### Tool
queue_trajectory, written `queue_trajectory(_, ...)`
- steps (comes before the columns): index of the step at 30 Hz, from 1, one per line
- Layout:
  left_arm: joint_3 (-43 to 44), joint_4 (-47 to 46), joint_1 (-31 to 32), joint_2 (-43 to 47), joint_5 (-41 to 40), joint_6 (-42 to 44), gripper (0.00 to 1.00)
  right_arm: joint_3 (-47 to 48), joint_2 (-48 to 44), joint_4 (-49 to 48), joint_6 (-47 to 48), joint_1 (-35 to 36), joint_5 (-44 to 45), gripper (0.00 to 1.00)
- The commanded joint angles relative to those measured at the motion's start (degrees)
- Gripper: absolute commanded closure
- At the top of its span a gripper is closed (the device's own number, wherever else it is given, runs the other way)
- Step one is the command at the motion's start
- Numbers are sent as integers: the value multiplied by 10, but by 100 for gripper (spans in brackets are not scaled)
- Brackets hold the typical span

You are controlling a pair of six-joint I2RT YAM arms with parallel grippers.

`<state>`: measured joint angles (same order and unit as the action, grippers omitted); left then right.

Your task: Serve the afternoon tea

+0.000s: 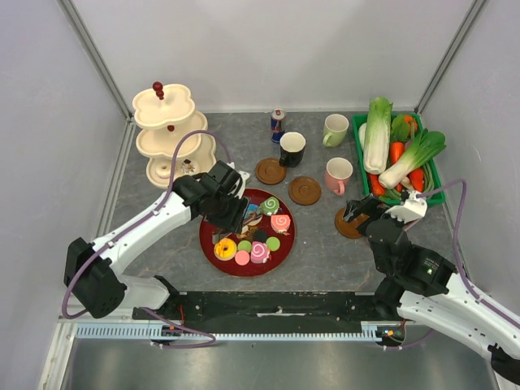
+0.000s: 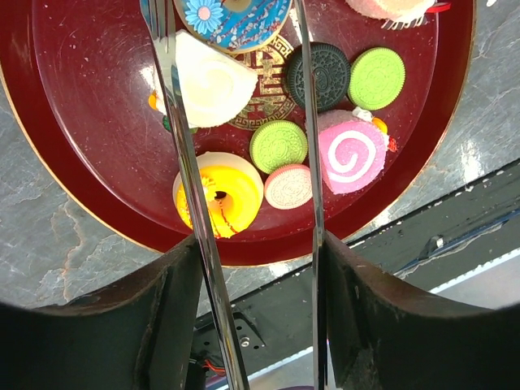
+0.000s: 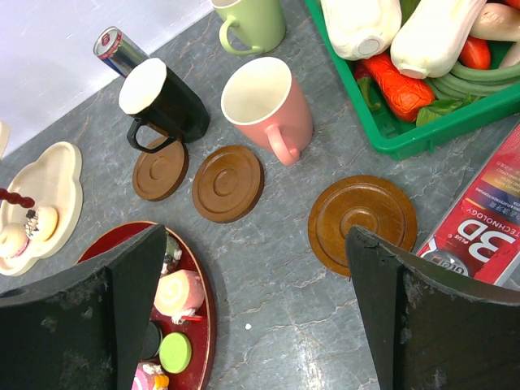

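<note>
A red tray point(image 1: 210, 244) holds toy pastries: a yellow donut point(image 1: 225, 248), a pink swirl roll point(image 1: 260, 252), a green swirl roll point(image 1: 269, 205) and macarons. My left gripper point(image 1: 242, 213) hovers over the tray's far left part, shut on metal tongs point(image 2: 175, 122). The tongs' arms stand apart over the yellow donut point(image 2: 218, 192), a white wedge point(image 2: 207, 81) and a green macaron point(image 2: 279, 145); they grip nothing. The black mug point(image 1: 292, 149), pink mug point(image 1: 338, 175) and pale green mug point(image 1: 335, 129) stand upright. My right gripper point(image 1: 357, 213) is open and empty over a wooden coaster point(image 3: 361, 223).
Two more coasters point(image 1: 270, 171) point(image 1: 305, 190) lie by the black mug. A cream tiered stand point(image 1: 166, 130) stands at the back left, a drink can point(image 1: 278, 123) behind the black mug, and a green crate point(image 3: 406, 138) of toy vegetables point(image 1: 390, 150) at the right. A red box point(image 3: 487, 219) lies beside it.
</note>
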<state>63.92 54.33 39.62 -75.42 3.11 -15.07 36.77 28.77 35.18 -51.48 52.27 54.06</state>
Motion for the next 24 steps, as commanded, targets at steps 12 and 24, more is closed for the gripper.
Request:
queue_trajectory(12,52,9,8,35,-46,-32,47,3,-11,-12,-8,0,19,2)
queue_trajectory(24,59,-42,4,84,-182,-140,48,5,-6,-13,-11,0,20,2)
